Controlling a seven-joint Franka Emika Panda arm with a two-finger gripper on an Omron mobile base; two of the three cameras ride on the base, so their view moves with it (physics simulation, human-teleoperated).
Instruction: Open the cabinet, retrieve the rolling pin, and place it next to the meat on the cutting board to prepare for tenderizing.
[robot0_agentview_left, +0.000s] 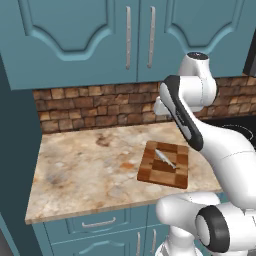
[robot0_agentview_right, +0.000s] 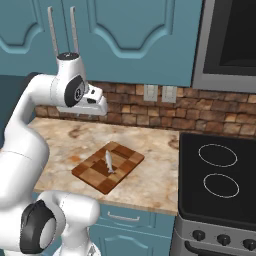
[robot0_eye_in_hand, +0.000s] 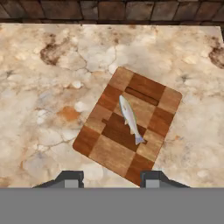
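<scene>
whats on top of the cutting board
The meat lies alone across the middle of the cutting board. The board hides the counter beneath it.

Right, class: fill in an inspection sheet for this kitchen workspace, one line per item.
Surface: marbled beige counter, stained in patches.
Job's things: cutting board on the counter; meat lying on it; cabinet doors shut; rolling pin nothing seen.
Clutter: nothing seen.
Grippers: gripper above the counter, jaws apart, holding nothing.
Cables: nothing seen.
Surroundings: brick backsplash, stove to the right, drawers below.
</scene>
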